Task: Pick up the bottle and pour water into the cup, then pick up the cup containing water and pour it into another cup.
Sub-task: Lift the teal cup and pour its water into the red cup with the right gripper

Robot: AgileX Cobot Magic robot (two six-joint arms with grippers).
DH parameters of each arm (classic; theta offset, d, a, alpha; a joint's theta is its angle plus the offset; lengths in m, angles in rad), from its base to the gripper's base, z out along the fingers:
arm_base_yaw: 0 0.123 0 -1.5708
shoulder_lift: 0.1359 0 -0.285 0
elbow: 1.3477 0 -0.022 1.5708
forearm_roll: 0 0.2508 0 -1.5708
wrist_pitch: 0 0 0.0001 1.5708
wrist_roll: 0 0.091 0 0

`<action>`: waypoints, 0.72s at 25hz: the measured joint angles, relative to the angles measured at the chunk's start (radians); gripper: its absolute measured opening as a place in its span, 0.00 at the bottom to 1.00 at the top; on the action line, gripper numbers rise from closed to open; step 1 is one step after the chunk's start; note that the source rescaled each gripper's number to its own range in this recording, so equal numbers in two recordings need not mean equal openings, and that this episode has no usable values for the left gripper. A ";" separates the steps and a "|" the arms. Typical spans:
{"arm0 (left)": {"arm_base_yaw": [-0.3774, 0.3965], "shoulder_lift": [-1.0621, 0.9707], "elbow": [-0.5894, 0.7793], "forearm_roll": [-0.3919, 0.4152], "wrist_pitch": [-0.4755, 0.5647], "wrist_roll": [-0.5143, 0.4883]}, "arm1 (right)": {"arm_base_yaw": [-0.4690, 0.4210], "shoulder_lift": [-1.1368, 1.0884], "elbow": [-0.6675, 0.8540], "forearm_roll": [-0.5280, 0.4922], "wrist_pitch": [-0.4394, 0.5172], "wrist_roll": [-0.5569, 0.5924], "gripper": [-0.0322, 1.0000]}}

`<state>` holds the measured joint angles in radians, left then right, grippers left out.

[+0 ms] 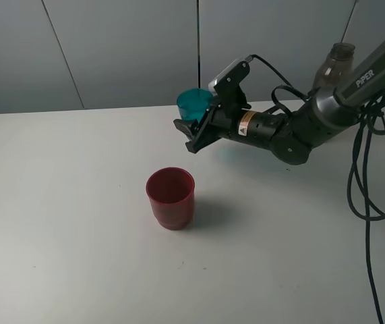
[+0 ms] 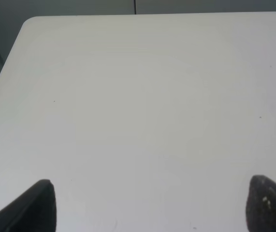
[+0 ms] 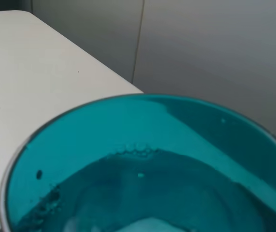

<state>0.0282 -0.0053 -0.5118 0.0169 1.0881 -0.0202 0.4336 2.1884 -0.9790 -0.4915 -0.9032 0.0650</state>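
Observation:
The teal cup (image 1: 193, 102) is off the table at the back centre, with my right gripper (image 1: 196, 125) shut on it, up and to the right of the red cup. The right wrist view is filled by the cup (image 3: 147, 164), which has water with small bubbles in it and looks tilted. The dark red cup (image 1: 170, 197), the other cup, stands upright on the white table (image 1: 64, 202) near the middle, open side up. The grey-brown bottle (image 1: 337, 64) stands at the back right, partly hidden behind the right arm. My left gripper (image 2: 150, 208) is open over bare table.
Black cables (image 1: 374, 175) hang from the right arm over the right side of the table. A grey wall (image 1: 111, 47) runs just behind the table's far edge. The left wrist view shows the table's far left corner (image 2: 29, 21).

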 joint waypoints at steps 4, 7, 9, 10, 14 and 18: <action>0.000 0.000 0.000 0.000 0.000 0.000 | -0.004 -0.043 0.075 0.038 -0.013 -0.044 0.10; 0.000 0.000 0.000 0.000 0.000 0.000 | -0.004 -0.075 0.119 0.061 -0.019 -0.093 0.10; 0.000 0.000 0.000 0.000 0.000 0.000 | -0.006 -0.093 0.144 0.061 -0.019 -0.124 0.10; 0.000 0.000 0.000 0.000 0.000 0.000 | -0.006 -0.101 0.157 0.061 -0.019 -0.146 0.10; 0.000 0.000 0.000 0.000 0.000 0.000 | -0.006 -0.119 0.190 0.064 -0.021 -0.275 0.10; 0.000 0.000 0.000 0.000 0.000 0.000 | -0.006 -0.122 0.200 0.064 -0.023 -0.387 0.10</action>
<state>0.0282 -0.0053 -0.5118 0.0169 1.0881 -0.0202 0.4276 2.0667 -0.7791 -0.4277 -0.9265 -0.3220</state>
